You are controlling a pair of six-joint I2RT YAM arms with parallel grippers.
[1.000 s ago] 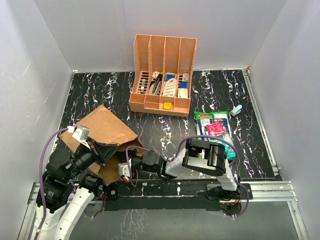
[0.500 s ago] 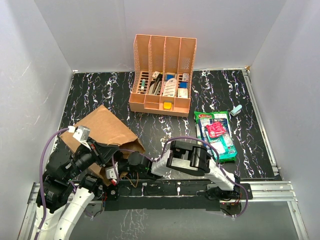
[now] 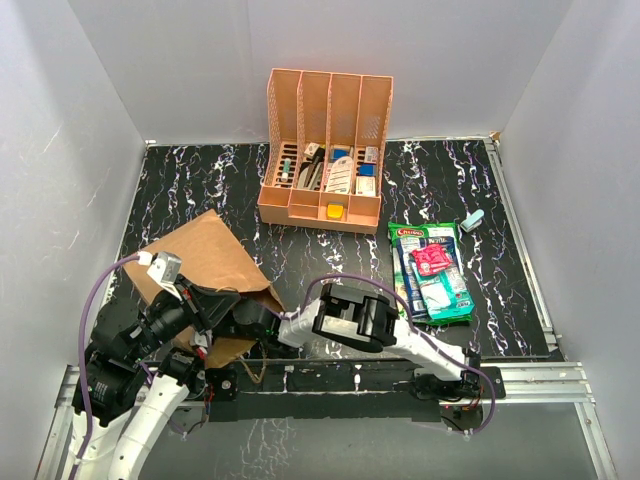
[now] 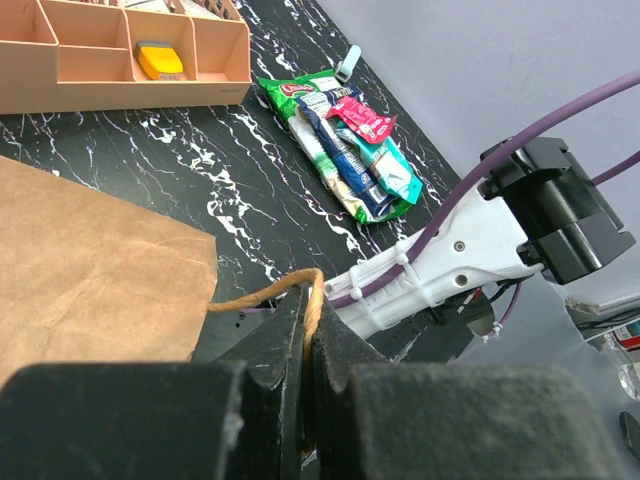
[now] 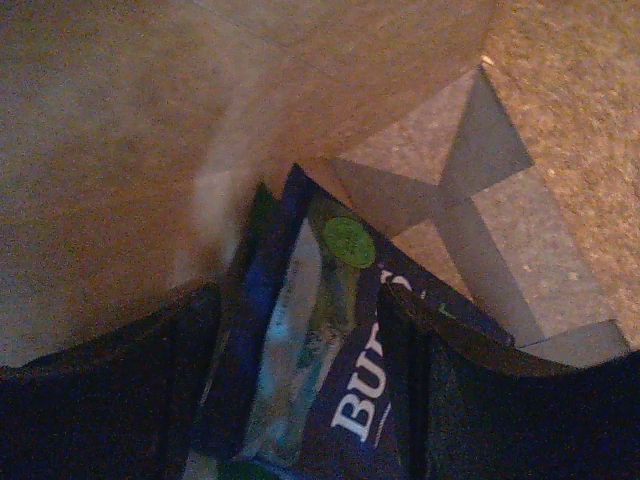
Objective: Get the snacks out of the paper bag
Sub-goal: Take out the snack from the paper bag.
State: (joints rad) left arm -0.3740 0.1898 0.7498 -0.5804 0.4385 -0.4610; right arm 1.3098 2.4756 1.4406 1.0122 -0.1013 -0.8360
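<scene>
The brown paper bag [image 3: 210, 250] lies on its side at the near left, its mouth facing right. My left gripper [image 4: 310, 310] is shut on the bag's twisted cord handle [image 4: 260, 293] and holds it up. My right arm [image 3: 350, 320] reaches left into the bag's mouth, so its gripper is hidden in the top view. Inside the bag, my right gripper [image 5: 298, 300] stands open, and a dark blue snack packet [image 5: 330, 350] lies between its two fingers. Several snacks [image 3: 432, 270] lie stacked on the table at the right, with a red packet on top.
An orange slotted organiser [image 3: 325, 150] with stationery stands at the back centre. A small pale blue item [image 3: 471, 220] lies beyond the snack pile. Grey walls close in the black marbled table on three sides. The arm bases and a metal rail run along the near edge.
My right arm has swung left and pushed into the bag's mouth, and its gripper has gone from shut to open. The left gripper has kept its hold on the handle.
</scene>
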